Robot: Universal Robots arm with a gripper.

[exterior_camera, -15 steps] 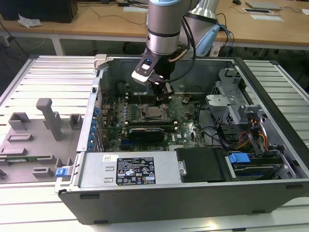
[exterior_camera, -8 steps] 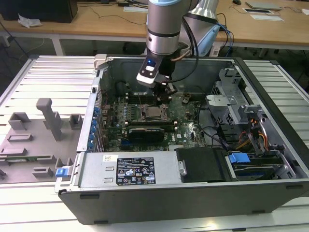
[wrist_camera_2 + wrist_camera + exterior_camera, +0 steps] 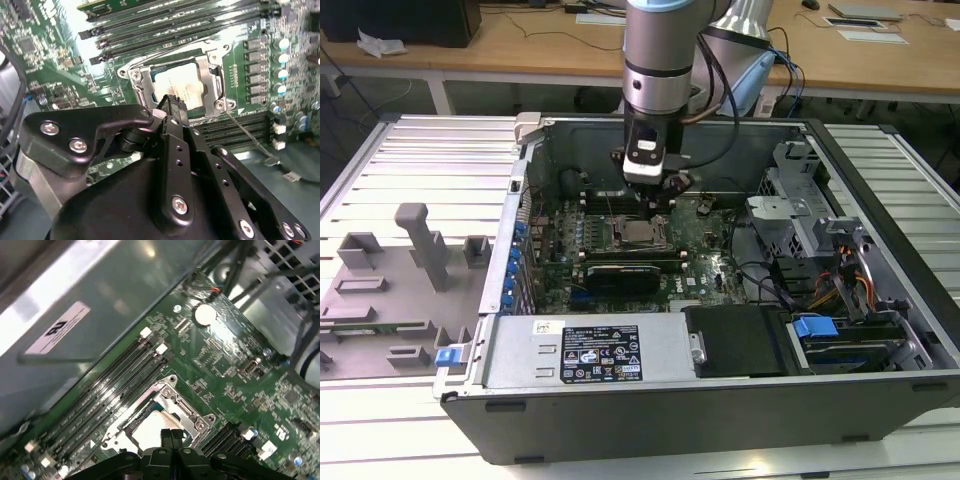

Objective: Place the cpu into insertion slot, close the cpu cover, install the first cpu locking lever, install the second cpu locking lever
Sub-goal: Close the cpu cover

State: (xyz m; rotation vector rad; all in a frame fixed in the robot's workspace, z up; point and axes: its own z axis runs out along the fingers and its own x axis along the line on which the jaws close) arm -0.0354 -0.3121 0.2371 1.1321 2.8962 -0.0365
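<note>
The cpu [image 3: 182, 85] lies flat in the insertion slot [image 3: 131, 75], its silver-grey top showing through the window of the cpu cover [image 3: 214, 82], which lies down over it. In the first wrist view the cpu [image 3: 150, 429] sits inside the cover frame [image 3: 170, 397]. My gripper [image 3: 172, 101] hangs just above the near edge of the socket, shut with nothing between its fingers, as seen at the gripper [image 3: 172, 434]. A thin metal lever rod [image 3: 243, 131] sticks out from one socket corner over the memory slots. In the exterior view the gripper [image 3: 648, 200] is right above the socket [image 3: 638, 234].
Long black memory slots [image 3: 165, 25] run beside the socket on both sides. A black card [image 3: 625, 272] stands in front of the socket. The case walls, the power supply [image 3: 590, 350], the drive cage [image 3: 800, 215] and loose cables [image 3: 860, 280] ring the board.
</note>
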